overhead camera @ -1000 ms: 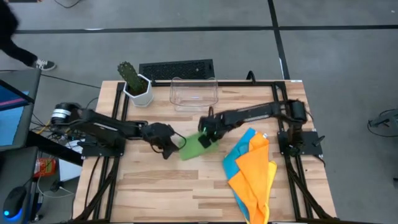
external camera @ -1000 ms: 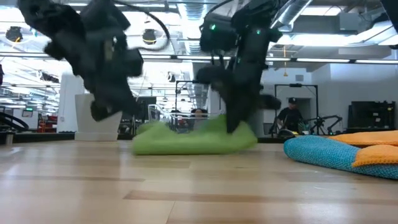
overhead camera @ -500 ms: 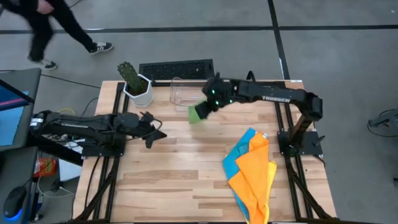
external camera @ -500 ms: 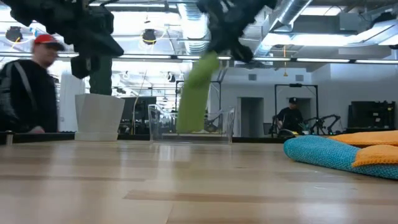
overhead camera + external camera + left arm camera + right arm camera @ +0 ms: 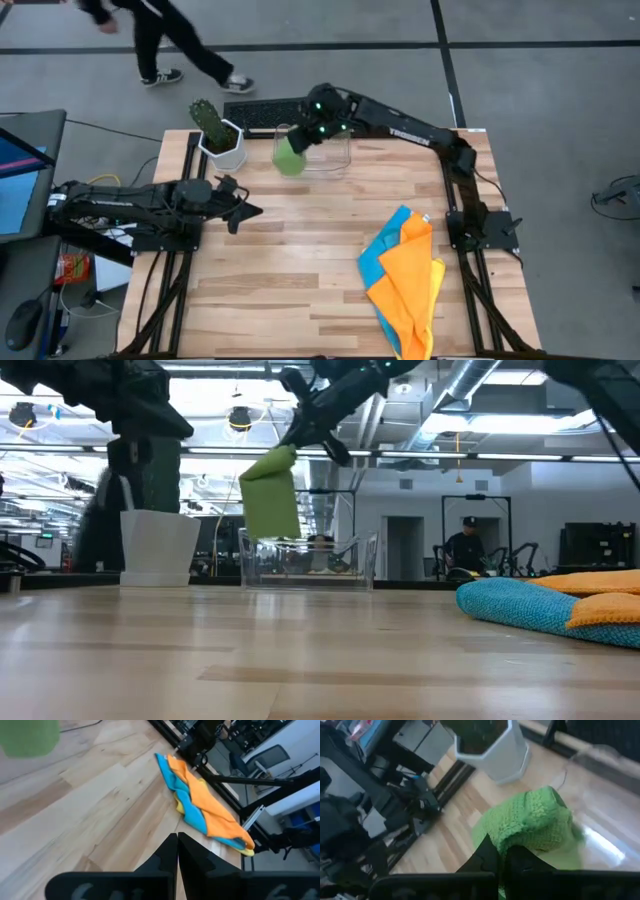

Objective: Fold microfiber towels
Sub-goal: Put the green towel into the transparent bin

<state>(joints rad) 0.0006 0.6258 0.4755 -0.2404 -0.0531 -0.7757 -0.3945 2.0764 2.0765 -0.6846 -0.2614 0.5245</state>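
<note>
A light wooden worktop carries a clear plastic bin and a white pot holding a cactus at its far edge. Orange, blue and yellow towels lie heaped together near its right side.

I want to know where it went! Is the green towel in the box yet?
Not yet. The folded green towel hangs from the right claw above the clear box.

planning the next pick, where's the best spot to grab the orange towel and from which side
Probably the orange towel at its loose edge toward the table's middle, coming from above. It lies crumpled on top of the blue towel, so a top pinch there should lift it alone. The right gripper is shut on the green towel.
</note>
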